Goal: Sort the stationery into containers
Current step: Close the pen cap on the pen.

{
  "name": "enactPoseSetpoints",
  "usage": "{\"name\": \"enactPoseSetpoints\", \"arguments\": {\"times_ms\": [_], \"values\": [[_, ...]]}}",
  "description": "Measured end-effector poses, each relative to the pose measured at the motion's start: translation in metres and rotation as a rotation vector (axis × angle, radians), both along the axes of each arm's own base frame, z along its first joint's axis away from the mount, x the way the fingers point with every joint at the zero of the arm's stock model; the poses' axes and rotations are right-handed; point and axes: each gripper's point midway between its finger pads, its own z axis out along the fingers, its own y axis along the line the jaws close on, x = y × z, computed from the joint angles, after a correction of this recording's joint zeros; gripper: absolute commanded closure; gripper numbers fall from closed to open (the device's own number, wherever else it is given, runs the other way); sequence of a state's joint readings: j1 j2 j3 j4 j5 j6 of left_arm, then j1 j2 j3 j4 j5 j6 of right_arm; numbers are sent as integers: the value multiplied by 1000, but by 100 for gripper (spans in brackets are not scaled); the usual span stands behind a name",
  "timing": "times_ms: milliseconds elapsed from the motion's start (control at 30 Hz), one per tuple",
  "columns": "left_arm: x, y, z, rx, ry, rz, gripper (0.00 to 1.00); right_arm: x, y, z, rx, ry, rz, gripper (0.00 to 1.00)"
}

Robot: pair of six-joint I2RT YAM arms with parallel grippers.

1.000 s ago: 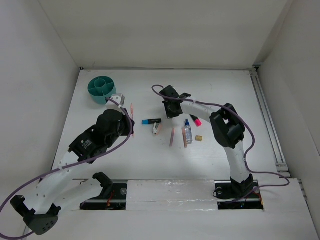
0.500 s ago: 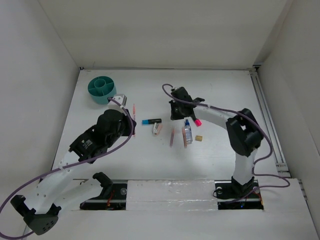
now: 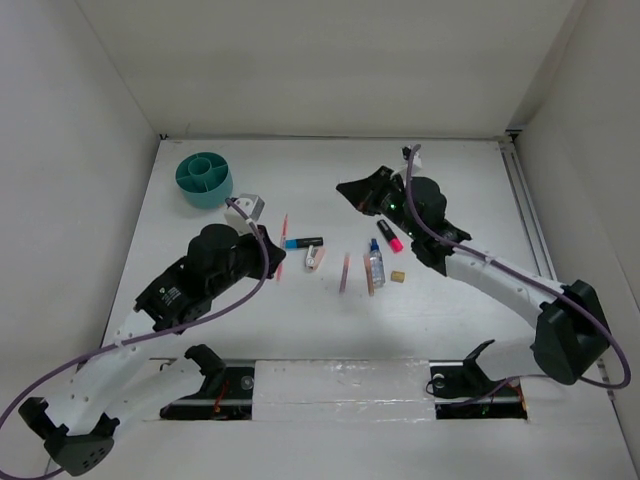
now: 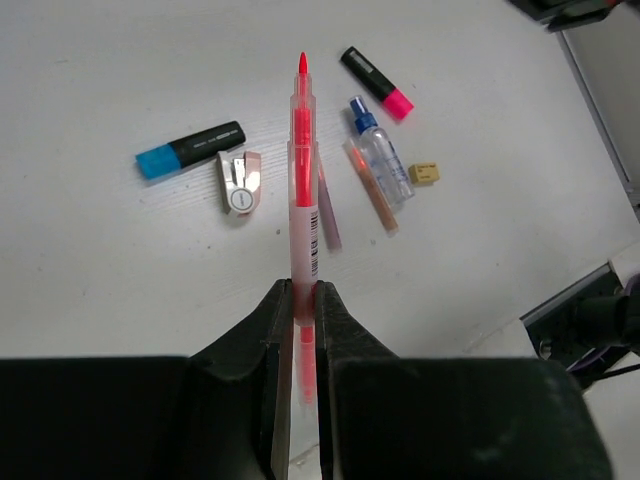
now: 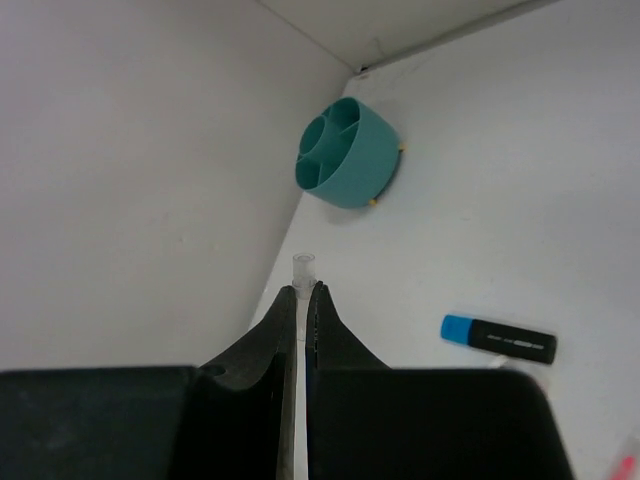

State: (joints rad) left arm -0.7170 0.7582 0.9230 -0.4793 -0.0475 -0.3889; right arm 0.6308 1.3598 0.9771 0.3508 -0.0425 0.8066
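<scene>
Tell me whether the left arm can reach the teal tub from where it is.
Probably yes. The teal tub stands open-topped beyond the left end effector, which is shut on a pink pen. Only bare table lies between them; the right arm is well aside.

The light is bright, soft and even, coming from overhead. The white bench (image 3: 450, 300) and walls bounce it about without hard glare. Shadows are faint grey smudges close under my arms. From my left wrist the bench is sharp, but my left end effector (image 4: 300, 290) is a dark blurred mass, and the salmon-pink pen (image 4: 302, 180) it grips glows translucent. My right wrist view is greyer. My right end effector (image 5: 303, 290) is underexposed, and the pale pen (image 5: 303, 266) it pinches nearly washes into the bench.
</scene>
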Motion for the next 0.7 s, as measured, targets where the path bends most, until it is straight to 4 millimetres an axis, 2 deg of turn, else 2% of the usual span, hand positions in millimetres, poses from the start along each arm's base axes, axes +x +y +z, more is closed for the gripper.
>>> {"name": "enactPoseSetpoints", "arguments": {"times_ms": [133, 200, 333, 500, 700], "values": [[-3, -5, 6, -22, -17, -37, 100, -11, 21, -15, 95, 35, 57, 100], [-4, -8, 5, -22, -14, -53, 100, -20, 35, -16, 126, 42, 94, 100], [-4, -14, -1, -12, 9, -83, 100, -35, 52, 7, 204, -12, 156, 100], [-5, -18, -4, -6, 23, -107, 100, -39, 54, 34, 295, -78, 176, 100], [-7, -19, -4, -8, 23, -117, 100, -48, 69, 34, 324, -100, 220, 100]]}}
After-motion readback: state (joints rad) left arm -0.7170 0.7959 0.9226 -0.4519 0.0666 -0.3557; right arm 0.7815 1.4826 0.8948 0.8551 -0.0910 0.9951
